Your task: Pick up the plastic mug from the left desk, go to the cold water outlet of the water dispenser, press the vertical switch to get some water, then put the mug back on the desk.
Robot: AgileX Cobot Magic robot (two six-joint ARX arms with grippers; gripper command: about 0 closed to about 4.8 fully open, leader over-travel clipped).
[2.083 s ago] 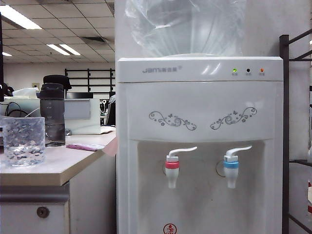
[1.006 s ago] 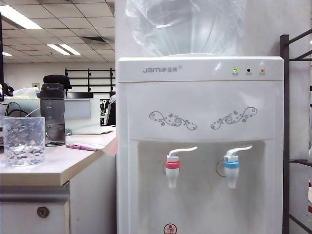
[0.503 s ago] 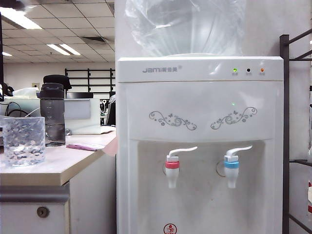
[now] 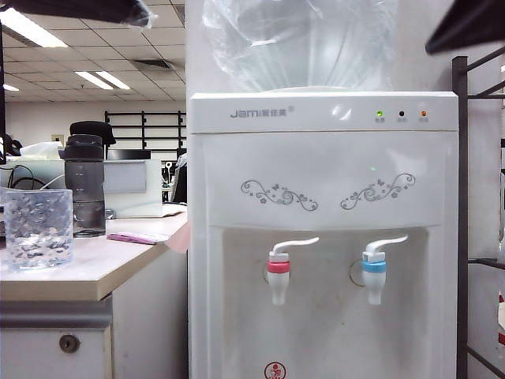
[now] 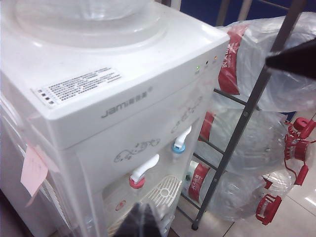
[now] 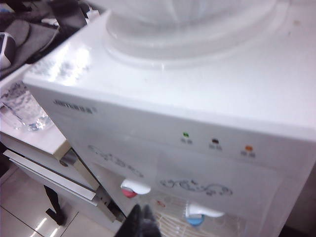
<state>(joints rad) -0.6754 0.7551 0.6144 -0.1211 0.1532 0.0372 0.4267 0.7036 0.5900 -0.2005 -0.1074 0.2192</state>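
Exterior view: both arms hang high above the water dispenser (image 4: pixel 323 237), the left gripper (image 5: pixel 142 219) and right gripper (image 6: pixel 143 221) each pinched together, empty. The plastic mug (image 4: pixel 37 227) stands untouched on the left desk (image 4: pixel 95 268), close beside a dark bottle (image 4: pixel 85 185). I'd worry that a sideways reach with fingers together knocks the mug or bottle over.

Both arms now enter at the top corners: left tool (image 4: pixel 95 9), right tool (image 4: pixel 465 28), above the water dispenser (image 4: pixel 323 237)
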